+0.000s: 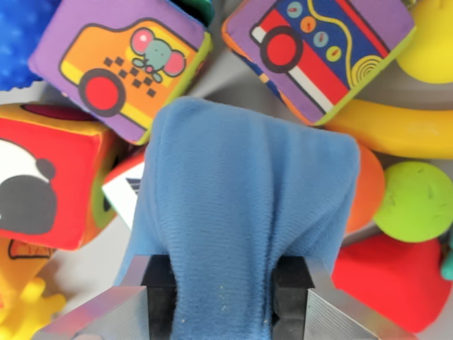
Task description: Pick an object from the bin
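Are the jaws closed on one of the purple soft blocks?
No, the jaws pinch the blue cloth, which hangs between them.

No words, brands or numbers can be read. The purple soft block point(120, 60) carries a checkered taxi picture, and the other purple block point(318, 49) dials and stripes.

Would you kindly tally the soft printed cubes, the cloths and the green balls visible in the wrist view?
Soft printed cubes: 5, the taxi cube, the train cube, the red cube, the orange cube and the red-and-white cube.
Cloths: 1, the blue cloth, clamped in the end effector.
Green balls: 1, the green ball.
Total: 7.
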Available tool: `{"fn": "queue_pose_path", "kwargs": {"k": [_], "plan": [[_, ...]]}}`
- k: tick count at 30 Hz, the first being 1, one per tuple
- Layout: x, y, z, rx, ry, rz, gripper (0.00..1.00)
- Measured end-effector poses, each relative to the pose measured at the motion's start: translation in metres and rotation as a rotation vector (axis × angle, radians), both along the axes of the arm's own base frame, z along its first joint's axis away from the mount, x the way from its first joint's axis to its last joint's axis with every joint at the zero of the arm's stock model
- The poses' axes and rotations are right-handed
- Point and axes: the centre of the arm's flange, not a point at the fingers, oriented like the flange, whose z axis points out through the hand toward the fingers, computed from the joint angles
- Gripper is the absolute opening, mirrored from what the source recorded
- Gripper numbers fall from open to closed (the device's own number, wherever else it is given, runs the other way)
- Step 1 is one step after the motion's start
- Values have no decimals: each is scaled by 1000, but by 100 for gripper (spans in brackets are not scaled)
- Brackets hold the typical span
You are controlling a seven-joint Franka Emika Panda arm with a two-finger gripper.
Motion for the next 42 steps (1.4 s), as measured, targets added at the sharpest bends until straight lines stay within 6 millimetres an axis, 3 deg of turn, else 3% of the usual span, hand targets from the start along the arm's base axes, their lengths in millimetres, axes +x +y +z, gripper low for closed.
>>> {"fn": "queue_pose_path", "kwargs": {"k": [22,42], "plan": [[1,0,96,-1,-1,0,0],[1,1,168,-1,1,1,0]]}}
